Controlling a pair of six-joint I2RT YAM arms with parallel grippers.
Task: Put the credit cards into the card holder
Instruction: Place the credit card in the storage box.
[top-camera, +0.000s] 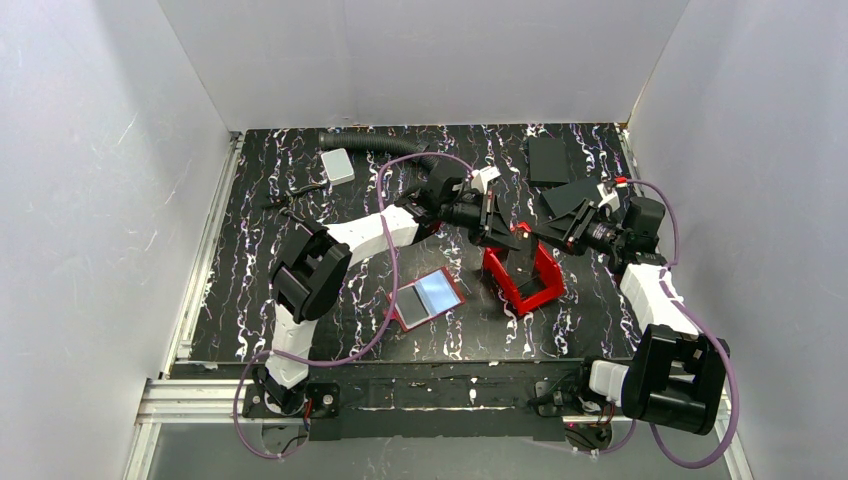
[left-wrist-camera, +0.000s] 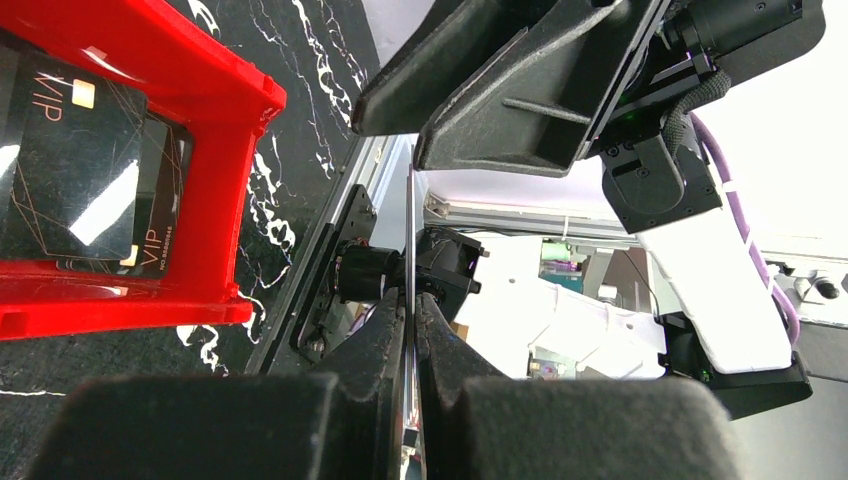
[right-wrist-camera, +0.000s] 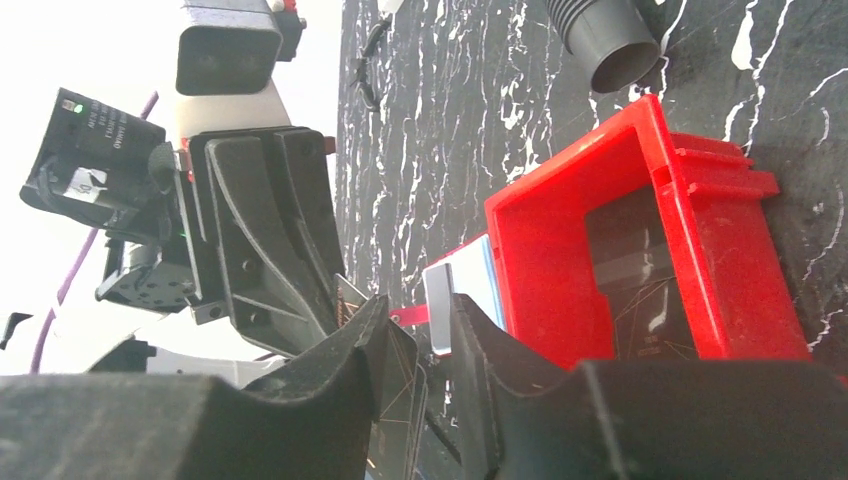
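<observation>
The card holder (top-camera: 402, 312) lies open on the table to the left of the red bin, with its pale blue inner side showing. In the right wrist view its red tab (right-wrist-camera: 410, 316) and pale inner side show past my fingers. My left gripper (top-camera: 499, 228) is above the bin and shut on a thin dark card with gold lines, seen edge-on (left-wrist-camera: 410, 230). My right gripper (top-camera: 556, 236) faces it, jaws apart, with that card's other end (right-wrist-camera: 408, 395) lying against one finger.
A red open-top bin (top-camera: 545, 290) stands under both grippers and holds black VIP cards (left-wrist-camera: 70, 150). Black flat slabs (top-camera: 549, 158) lie at the back right. A grey box (top-camera: 338, 165) and a black corrugated hose (top-camera: 385, 146) lie at the back left.
</observation>
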